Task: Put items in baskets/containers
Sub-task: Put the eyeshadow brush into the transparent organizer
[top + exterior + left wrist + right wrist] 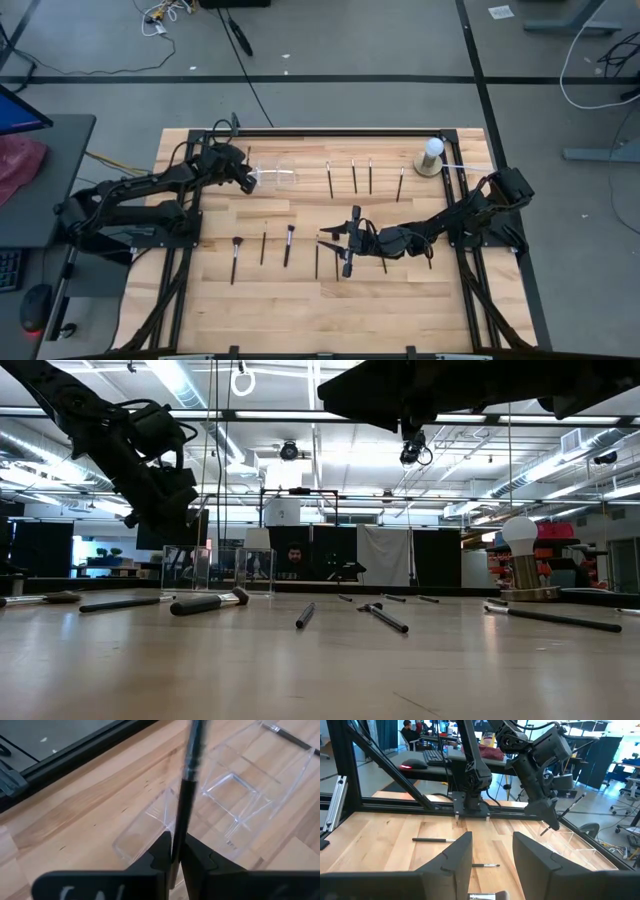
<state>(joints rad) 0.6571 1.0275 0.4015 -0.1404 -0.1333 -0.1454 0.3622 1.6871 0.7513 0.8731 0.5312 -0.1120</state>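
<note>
My left gripper (176, 855) is shut on one dark-handled brush (186, 780) and hangs just over the clear plastic holder (235, 795), which stands on the table's far left part (278, 178). In the right wrist view the left gripper (549, 820) shows the brush (572, 802) sticking out at a slant. My right gripper (340, 247) is open, hovering high over the near row of brushes (289, 244). Another row of brushes (353, 175) lies flat farther back. My left gripper pinches the brush's dark handle (179, 832) between its two fingers, coming from above and slanting down toward the holder. The brush is lifted clear of the table and sticks out tilted beyond the fingertips, over the holder's open compartments.
A white bulb-shaped lamp on a round base (431, 155) stands at the table's far right. Loose brushes (432, 840) lie ahead of my right gripper (492, 855). Black frame rails run along the table's edges (330, 131). Bare wood lies toward the near edge (330, 310).
</note>
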